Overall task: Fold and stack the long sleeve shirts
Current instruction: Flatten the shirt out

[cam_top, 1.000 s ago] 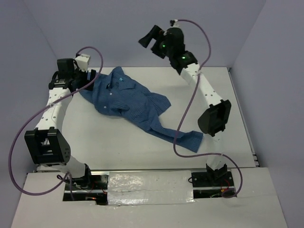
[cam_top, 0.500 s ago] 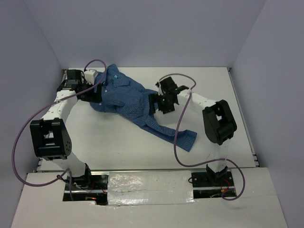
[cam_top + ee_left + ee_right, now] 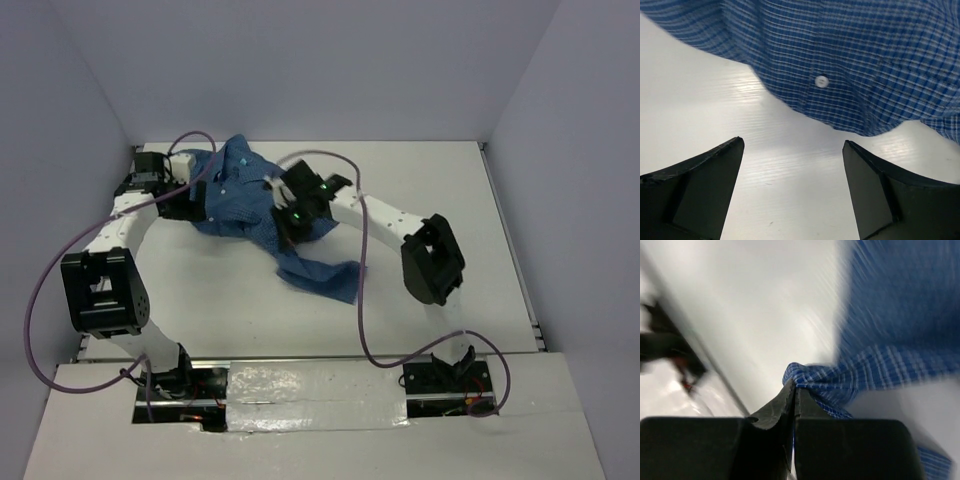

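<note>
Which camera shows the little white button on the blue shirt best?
The left wrist camera. There the button sits big and sharp on the shirt. The top camera shows the shirt from far off, so the button is too small to pick out. The right wrist camera shows only blurred cloth, no button.

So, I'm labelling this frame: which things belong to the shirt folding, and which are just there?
Job: shirt; right hand, shut on the shirt; left hand, open near it.
Not job: purple cables; table.
</note>
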Robot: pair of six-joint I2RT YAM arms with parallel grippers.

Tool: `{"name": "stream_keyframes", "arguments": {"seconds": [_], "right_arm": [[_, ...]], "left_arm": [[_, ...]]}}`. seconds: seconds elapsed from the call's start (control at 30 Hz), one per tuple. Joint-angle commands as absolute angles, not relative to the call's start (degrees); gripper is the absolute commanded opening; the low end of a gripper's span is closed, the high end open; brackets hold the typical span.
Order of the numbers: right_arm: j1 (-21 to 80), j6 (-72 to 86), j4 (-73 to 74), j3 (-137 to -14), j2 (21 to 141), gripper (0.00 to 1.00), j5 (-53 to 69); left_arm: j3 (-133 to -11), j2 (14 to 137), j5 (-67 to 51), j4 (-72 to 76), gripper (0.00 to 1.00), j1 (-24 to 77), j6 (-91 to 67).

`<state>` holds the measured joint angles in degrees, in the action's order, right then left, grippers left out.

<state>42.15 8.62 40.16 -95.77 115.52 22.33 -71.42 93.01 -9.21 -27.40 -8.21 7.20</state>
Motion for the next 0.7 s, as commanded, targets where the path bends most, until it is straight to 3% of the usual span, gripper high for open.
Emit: {"name": "stream_keyframes", "arguments": {"seconds": [0.0,0.03,0.1,0.2,0.27,0.47,0.57,0.67], "right_arm": [[47.37,4.91,42.71,-119.82,117.67,0.0,36.86],[47.72,6.66,41.93,-131.11,118.99,0.0,39.96],[47.38,16.57,30.72,-137.61,119.8,0.0,45.5],[43.17,31.25,5.51,-132.92,112.17,0.0,41.69],[36.44,41.33,-4.43,-123.81,104.9,0.0,30.05],[19.01,48.15,9.37,-108.83,89.16,0.0,1.89],[11.53,49.3,12.99,-99.78,82.98,0.0,0.89],[6.78,48.34,15.63,-90.29,78.23,0.0,0.79]], "left_arm": [[-76.54,91.23,-8.26,-26.63,0.94,-13.86,6.25],[-79.34,91.58,-9.65,-26.89,0.93,-15.71,5.54],[-83.04,92.98,-10.89,-27.77,0.92,-20.71,2.82],[-89.55,94.22,-9.59,-26.56,0.92,-24.07,1.76],[-92.8,94.22,-9.23,-24.71,0.92,-24.0,4.55],[-108.87,101.85,-12.74,-28.99,0.89,-21.19,3.96],[-115.13,106.6,-11.7,-33.65,0.85,-14.87,6.75],[-113.48,104.69,-12.39,-34.54,0.83,-5.56,10.63]]}}
